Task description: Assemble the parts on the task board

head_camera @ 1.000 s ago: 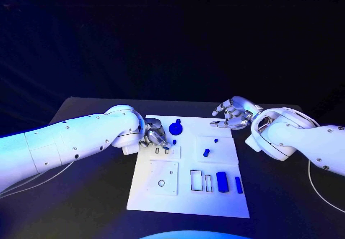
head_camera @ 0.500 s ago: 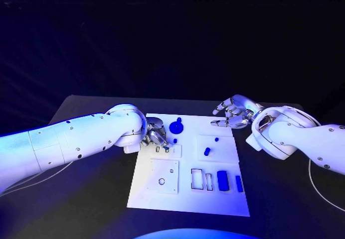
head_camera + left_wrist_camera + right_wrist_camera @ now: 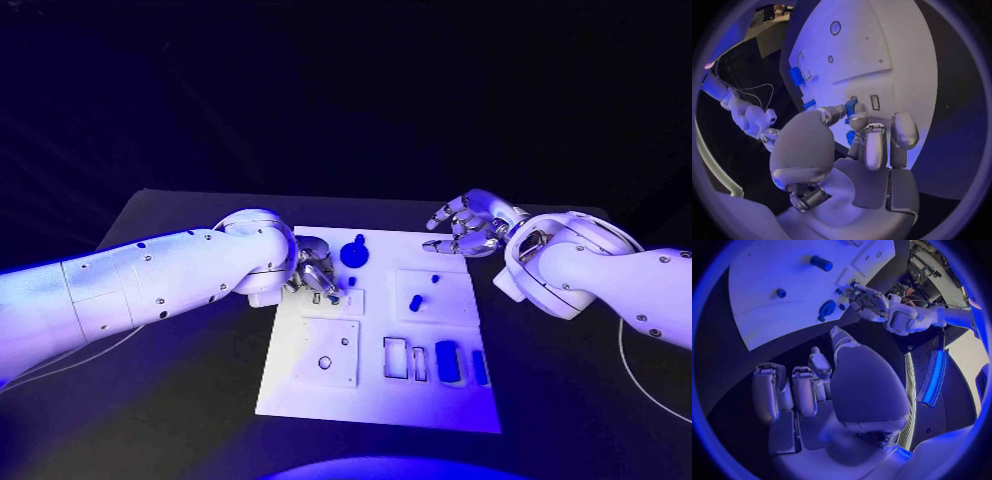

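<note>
The white task board (image 3: 440, 400) lies in the middle of the black table. My left hand (image 3: 313, 272) is low over its back left corner. There its thumb and a finger pinch a small blue part (image 3: 851, 106) just above two small slots (image 3: 875, 102). My right hand (image 3: 464, 228) hovers over the back right corner with its fingers apart, holding nothing. A round blue part (image 3: 353, 256) stands beside the left hand. Two small blue pegs (image 3: 415, 302) stand on the back right part of the board. Two blue blocks (image 3: 446, 362) lie near the right edge, next to narrow slots (image 3: 394, 360).
A square inset with two round holes (image 3: 329, 355) takes up the board's front left. Bare black table (image 3: 173, 400) lies on both sides of the board, and a thin cable (image 3: 635, 385) trails on the right. The right wrist view shows the board (image 3: 767, 315), a blue cylinder (image 3: 821, 263) and the left hand (image 3: 873, 302).
</note>
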Available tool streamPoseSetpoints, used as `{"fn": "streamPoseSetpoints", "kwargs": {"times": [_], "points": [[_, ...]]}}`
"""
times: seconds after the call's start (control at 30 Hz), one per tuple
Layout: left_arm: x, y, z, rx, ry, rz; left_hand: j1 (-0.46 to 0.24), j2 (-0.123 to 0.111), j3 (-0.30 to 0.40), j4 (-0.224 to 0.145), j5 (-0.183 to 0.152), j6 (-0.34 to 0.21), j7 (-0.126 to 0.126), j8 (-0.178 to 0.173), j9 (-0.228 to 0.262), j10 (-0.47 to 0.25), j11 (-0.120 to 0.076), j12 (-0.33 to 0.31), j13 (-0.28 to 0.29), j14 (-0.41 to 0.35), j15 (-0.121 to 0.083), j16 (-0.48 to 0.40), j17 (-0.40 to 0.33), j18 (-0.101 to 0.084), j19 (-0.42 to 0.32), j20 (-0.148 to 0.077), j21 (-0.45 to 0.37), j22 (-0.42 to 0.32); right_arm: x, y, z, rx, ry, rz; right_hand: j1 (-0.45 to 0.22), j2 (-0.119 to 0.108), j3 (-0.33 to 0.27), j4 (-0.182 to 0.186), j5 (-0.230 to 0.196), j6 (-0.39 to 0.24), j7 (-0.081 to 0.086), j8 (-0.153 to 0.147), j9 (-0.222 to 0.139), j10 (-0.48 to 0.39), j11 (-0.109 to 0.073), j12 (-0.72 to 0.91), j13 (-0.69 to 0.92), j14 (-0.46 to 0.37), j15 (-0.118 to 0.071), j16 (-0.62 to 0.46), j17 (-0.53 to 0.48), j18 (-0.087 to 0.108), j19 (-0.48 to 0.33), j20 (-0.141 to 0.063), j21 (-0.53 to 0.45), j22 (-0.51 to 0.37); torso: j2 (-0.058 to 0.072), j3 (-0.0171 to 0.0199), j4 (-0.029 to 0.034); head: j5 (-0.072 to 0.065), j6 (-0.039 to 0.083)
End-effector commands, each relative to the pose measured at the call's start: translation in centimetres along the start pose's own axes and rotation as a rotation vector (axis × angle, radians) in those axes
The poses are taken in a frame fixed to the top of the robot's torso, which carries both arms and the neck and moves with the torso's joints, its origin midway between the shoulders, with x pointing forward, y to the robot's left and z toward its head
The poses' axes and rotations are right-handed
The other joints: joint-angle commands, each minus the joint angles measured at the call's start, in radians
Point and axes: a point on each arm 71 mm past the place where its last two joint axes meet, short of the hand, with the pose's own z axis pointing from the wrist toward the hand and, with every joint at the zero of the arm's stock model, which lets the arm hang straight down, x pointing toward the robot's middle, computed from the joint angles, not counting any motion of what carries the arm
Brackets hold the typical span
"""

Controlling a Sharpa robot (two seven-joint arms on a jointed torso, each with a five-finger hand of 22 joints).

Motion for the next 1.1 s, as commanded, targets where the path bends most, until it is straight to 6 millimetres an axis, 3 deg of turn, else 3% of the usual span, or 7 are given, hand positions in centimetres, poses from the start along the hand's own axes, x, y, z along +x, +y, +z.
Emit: {"fn": "streamPoseSetpoints", "kwargs": {"times": [0.03, 1.1], "points": [[0.24, -0.18, -0.03, 0.001, 0.016, 0.025, -0.001, 0.006, 0.133, -0.128, 0.000, 0.056, -0.048, 0.005, 0.211, 0.007, -0.001, 0.003, 0.003, 0.068, -0.006, 0.004, 0.123, -0.013, 0.006, 0.000, 0.006, 0.001, 0.17, 0.07, 0.01, -0.010, 0.015, -0.013, -0.008, -0.001, 0.005, 0.003, 0.000, 0.004, -0.003, 0.005, -0.001, -0.001, -0.003, 0.001, 0.000, 0.077, -0.003, -0.003, 0.158, 0.007, 0.043, -0.002, -0.005, 0.203, 0.000, -0.0003, 0.0009, -0.004, -0.001], [0.81, -0.07, -0.02, 0.006, 0.048, 0.015, -0.001, 0.014, 0.136, -0.133, 0.000, 0.059, -0.051, 0.004, 0.214, 0.005, -0.003, -0.002, -0.004, 0.067, -0.009, 0.003, 0.121, -0.013, 0.007, -0.001, 0.006, 0.001, 0.32, 0.05, 0.03, -0.009, 0.021, -0.014, -0.011, 0.000, 0.007, 0.002, 0.002, 0.005, -0.003, 0.007, -0.001, 0.000, -0.003, 0.002, 0.001, 0.077, -0.003, -0.003, 0.158, 0.007, 0.043, -0.002, -0.005, 0.203, 0.000, 0.0003, -0.0006, 0.000, -0.003]]}}
